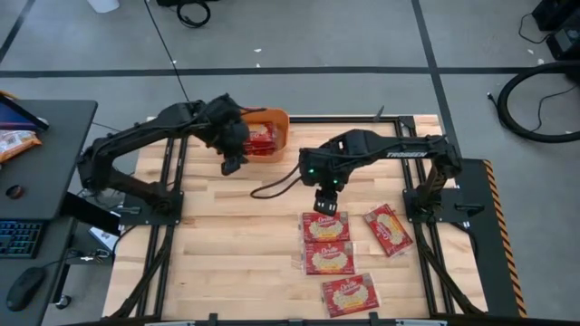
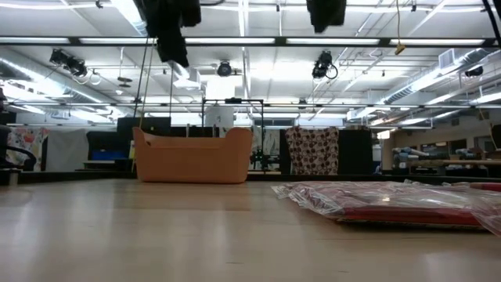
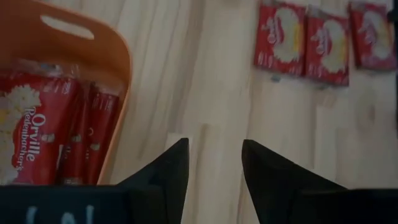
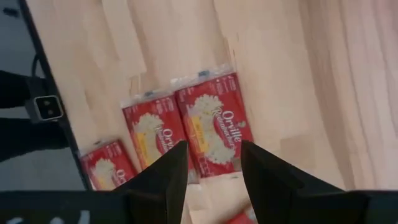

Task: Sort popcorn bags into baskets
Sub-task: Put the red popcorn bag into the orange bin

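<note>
I had the right gripper (image 1: 326, 201) hovering empty, fingers spread, high up near the far end of the top popcorn bag (image 1: 324, 226) in the column of three lying on the right half of the table (image 1: 236, 244); a fourth bag (image 1: 389, 229) lay tilted just to its right. To pick cleanly, I judged I should come straight down and pinch one edge only. The left gripper (image 1: 230, 165), fingers also spread and empty, hung just beside the orange basket (image 1: 283, 122), which held several bags.
</note>
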